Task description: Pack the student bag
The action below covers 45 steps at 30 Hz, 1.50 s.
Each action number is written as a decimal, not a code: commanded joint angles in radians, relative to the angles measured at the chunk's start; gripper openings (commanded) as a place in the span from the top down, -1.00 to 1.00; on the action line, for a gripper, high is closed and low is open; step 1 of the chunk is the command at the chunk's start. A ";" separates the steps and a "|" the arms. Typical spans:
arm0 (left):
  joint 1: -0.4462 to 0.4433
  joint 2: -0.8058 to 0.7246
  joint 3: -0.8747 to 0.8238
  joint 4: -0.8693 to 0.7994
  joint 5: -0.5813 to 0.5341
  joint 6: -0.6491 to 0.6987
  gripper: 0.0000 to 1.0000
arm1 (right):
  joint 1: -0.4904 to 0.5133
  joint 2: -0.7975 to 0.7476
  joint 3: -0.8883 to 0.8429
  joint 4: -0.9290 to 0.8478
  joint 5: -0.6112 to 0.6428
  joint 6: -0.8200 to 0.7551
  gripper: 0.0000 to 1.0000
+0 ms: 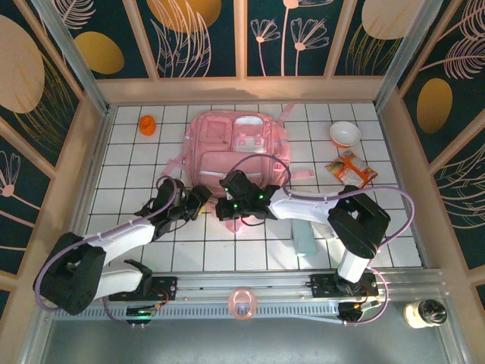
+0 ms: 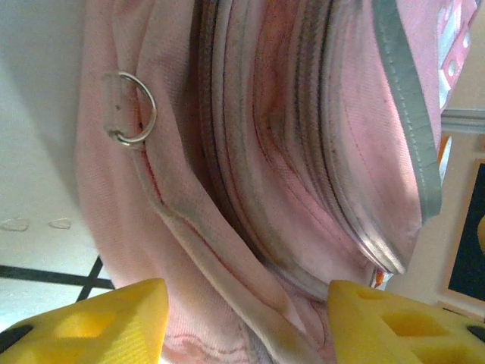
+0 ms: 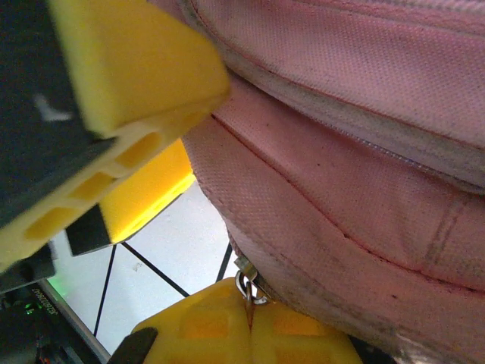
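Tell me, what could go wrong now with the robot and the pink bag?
1. The right fingers pinch only a tiny zip ring at their very tips. A hard pull might make it slip out.
2. The left fingers stand open around the student bag's edge, gripping nothing, so the bag might slide when the zip is tugged.
3. Both pairs of fingers sit very close together and might bump.

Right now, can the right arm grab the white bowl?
Probably not yet. Its end effector is shut on the zipper ring of the backpack, so it would have to let go first. Nothing tall stands between it and the bowl.
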 commanded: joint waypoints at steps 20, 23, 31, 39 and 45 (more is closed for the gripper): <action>0.123 -0.142 0.053 -0.219 -0.253 0.224 1.00 | -0.201 -0.219 -0.148 -0.233 0.075 -0.120 1.00; 0.140 -0.136 0.076 -0.246 -0.271 0.266 1.00 | -0.195 -0.203 -0.148 -0.214 0.064 -0.114 1.00; 0.220 -0.089 0.185 -0.301 -0.299 0.390 1.00 | -0.127 -0.175 -0.140 -0.115 0.032 -0.069 1.00; 0.233 -0.141 0.170 -0.370 -0.354 0.432 1.00 | -0.241 -0.237 -0.224 -0.112 0.035 -0.097 1.00; 0.233 -0.167 0.156 -0.394 -0.355 0.436 1.00 | -0.356 -0.243 -0.239 -0.138 0.054 -0.195 1.00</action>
